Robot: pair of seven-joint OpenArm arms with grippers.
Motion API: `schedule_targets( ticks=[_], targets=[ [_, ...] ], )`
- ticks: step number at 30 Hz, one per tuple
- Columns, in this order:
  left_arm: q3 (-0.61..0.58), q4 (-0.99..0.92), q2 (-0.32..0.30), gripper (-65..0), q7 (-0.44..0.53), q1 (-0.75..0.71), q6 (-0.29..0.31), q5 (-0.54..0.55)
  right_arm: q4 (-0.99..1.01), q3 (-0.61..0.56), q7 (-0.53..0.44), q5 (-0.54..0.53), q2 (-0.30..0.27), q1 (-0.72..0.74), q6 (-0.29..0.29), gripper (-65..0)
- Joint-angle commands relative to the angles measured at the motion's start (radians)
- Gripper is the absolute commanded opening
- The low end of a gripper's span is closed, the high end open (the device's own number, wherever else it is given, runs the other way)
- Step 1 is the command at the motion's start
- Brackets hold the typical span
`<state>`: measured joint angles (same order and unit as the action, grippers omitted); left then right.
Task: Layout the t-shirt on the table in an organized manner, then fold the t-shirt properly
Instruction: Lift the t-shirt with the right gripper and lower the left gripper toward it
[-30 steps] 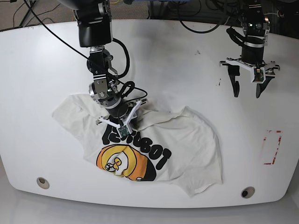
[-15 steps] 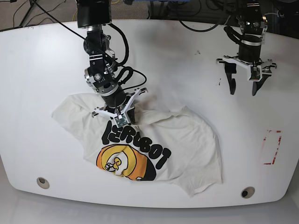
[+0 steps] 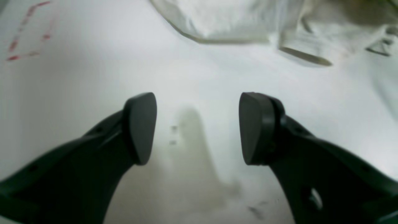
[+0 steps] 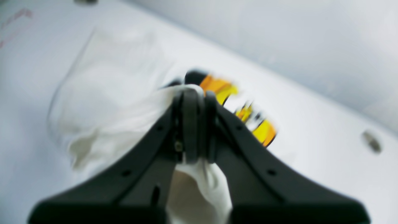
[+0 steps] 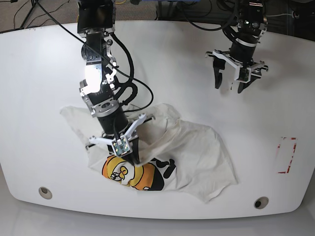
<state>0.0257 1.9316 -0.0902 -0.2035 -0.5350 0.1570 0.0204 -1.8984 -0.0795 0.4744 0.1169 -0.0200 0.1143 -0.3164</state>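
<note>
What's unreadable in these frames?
- T-shirt lettering: base view, folded cloth and the right hand cover most of it.
- Which part of the shirt is pinched: right wrist view, motion blur.
- Table specks: left wrist view, out of focus beyond the open left hand.

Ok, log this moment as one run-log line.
phase: laying out | right gripper: jaws shut on the t-shirt, fold lifted over graphic | left gripper: jaws open, empty, above the table | shirt: crumpled
</note>
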Motion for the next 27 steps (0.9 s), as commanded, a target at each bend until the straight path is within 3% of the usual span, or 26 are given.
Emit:
schedule_targets(
  ticks=[1, 12, 18, 27],
  targets=[
    [-0.031, 0.01, -0.003, -26.7, 0.023, 0.002, 0.002, 0.006, -0.034, 0.001, -0.035, -0.007, -0.007, 0.069, 0.003, -65.0],
    [-0.192, -0.123, 0.01, -26.5, 0.02, 0.14, 0.0, 0.01, -0.036, -0.001, -0.035, -0.007, -0.021, 0.201, 0.003, -65.0],
    [-0.198, -0.254, 0.093, -26.5, 0.02, 0.253, -0.001, 0.008, -0.063, -0.001, -0.035, -0.007, -0.021, 0.203, 0.003, -65.0],
    [-0.206, -0.436, 0.14, -26.5, 0.02, 0.399, -0.001, 0.008, -0.068, -0.003, -0.033, -0.007, -0.018, 0.195, 0.003, -65.0]
  ],
)
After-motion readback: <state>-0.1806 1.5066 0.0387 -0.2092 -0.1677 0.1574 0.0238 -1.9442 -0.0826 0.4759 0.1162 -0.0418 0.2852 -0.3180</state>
